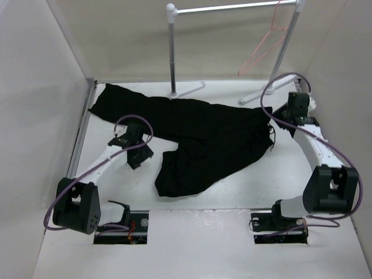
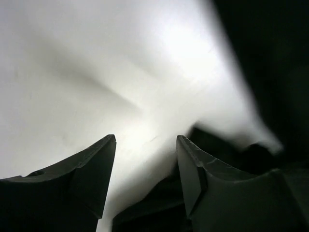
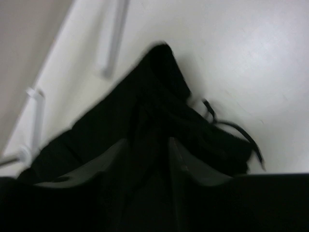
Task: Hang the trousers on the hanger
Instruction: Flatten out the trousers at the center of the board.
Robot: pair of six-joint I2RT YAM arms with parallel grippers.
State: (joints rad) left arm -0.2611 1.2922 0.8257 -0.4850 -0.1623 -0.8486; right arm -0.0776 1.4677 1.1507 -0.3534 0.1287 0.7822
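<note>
At the near edge of the white table [image 1: 192, 244] the two arm bases sat side by side, each arm reaching out over the surface.

The left gripper [image 2: 146, 140] was low over the table just beside the near edge of the trousers [image 1: 215, 139]. Its wrist camera showed the two fingers [image 2: 87, 169] parted, with bare white table in the gap and nothing held. Black cloth lay to the right of them and close under the right-hand finger.

The right gripper [image 3: 147, 141] was over the waist end of the trousers, on the right side of the table. Its fingers stood apart too, with dark cloth showing in the gap. That view was blurred, so I could not tell whether the tips touched the fabric, but they did not look clamped on it. A thin black drawstring [image 3: 231, 128] trailed from the waist onto the table.

The trousers lay flat in the middle of the table. One leg stretched towards the far left corner and the other was bunched towards the near side.

Beyond them, at the back, stood the white-and-silver rack [image 1: 232, 8], one of its feet touching the far edge of the cloth. The pink-orange hanger [image 1: 261, 52] hung from the right end of its rail, well apart from the trousers and carrying nothing.
</note>
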